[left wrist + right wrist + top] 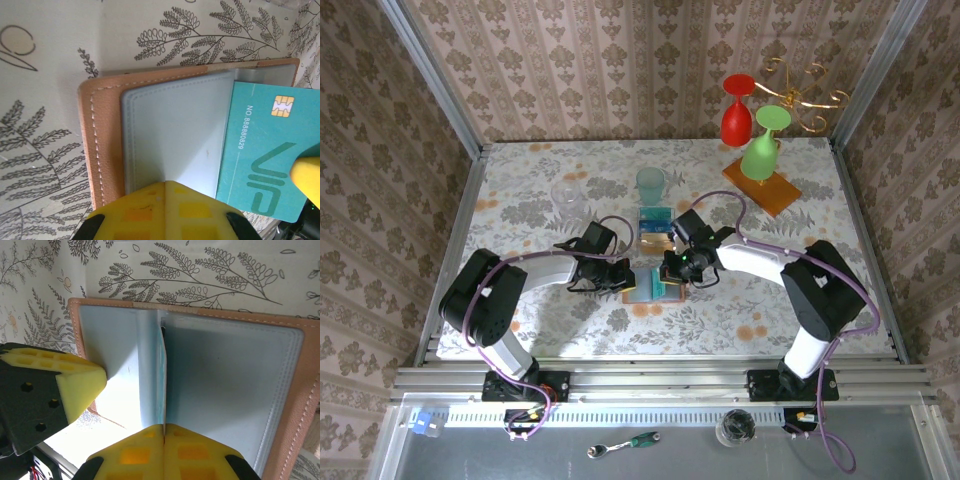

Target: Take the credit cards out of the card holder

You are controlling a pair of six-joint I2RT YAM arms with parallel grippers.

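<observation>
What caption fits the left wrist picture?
Left gripper clamps tan leather card holder; teal plastic credit card sticks out.

- What do the arms look like?
- The left arm (pixel 535 270) and right arm (pixel 760 258) are white, with fat black joints. Purple cables (pixel 744 215) loop along them, down to black bases (pixel 525 385) at seven and five o'clock.
- And the fingers (pixel 145 212)?
- Yellow, with square dents.

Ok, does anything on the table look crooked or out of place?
The teal-blue plastic card juts from the tan leather card holder at a slant, half out of its grey pocket, pinched by the right gripper. Nothing looks spilled or damaged.
</observation>
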